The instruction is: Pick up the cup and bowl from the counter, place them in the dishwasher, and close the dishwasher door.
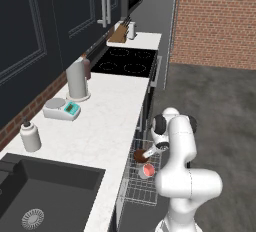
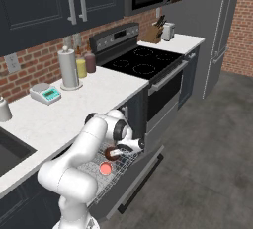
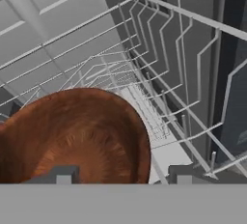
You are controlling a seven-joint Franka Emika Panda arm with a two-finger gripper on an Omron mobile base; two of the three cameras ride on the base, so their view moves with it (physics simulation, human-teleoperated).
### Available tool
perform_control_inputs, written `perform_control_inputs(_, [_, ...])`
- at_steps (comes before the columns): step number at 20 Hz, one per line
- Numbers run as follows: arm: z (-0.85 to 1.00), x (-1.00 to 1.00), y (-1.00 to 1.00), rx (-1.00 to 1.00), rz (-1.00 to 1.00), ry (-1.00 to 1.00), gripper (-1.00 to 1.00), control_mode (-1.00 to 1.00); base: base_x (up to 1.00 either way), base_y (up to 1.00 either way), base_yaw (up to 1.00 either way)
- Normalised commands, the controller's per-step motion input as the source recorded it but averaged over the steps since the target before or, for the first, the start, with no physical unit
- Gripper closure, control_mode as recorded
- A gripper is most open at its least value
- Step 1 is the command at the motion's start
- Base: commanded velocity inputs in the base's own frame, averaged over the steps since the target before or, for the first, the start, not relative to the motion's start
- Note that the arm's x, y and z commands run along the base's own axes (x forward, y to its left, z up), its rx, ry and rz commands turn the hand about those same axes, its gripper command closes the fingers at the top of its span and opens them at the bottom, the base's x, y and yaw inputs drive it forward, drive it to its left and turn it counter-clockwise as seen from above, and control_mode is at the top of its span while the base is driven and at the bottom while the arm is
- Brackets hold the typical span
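Spanning the left, the counter [image 1: 100,121] is seen; below its near edge the dishwasher's wire rack [image 1: 142,186] is pulled out over the lowered dishwasher door [image 2: 138,181]. The bowl [image 3: 72,136] sits between the gripper's [image 3: 120,175] parted fingers, grip unclear, with the cup [image 1: 146,170] just nearer.
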Motion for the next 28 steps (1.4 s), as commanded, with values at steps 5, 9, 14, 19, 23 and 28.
perform_control_inputs(5, [-0.03, 0.00, -0.40, 0.01, -0.02, 0.00, -1.00, -1.00, 0.00, 0.00, 0.00])
perform_control_inputs(9, [0.44, -0.14, -0.48, 0.03, -0.07, 0.05, -1.00, -1.00, 0.00, 0.00, 0.00])
perform_control_inputs(14, [0.60, -0.27, -0.42, 0.01, -0.10, 0.02, -1.00, -1.00, 0.00, 0.00, 0.00])
perform_control_inputs(19, [0.40, -0.67, -0.37, 0.00, -0.10, 0.00, -1.00, -1.00, 0.00, 0.00, 0.00])
perform_control_inputs(23, [0.27, -1.00, -0.05, -0.09, -0.11, -0.04, -1.00, -1.00, 0.00, 0.00, 0.00])
perform_control_inputs(28, [0.92, -0.90, 0.00, -0.03, -0.07, -0.07, -1.00, -1.00, 0.00, 0.00, 0.00])
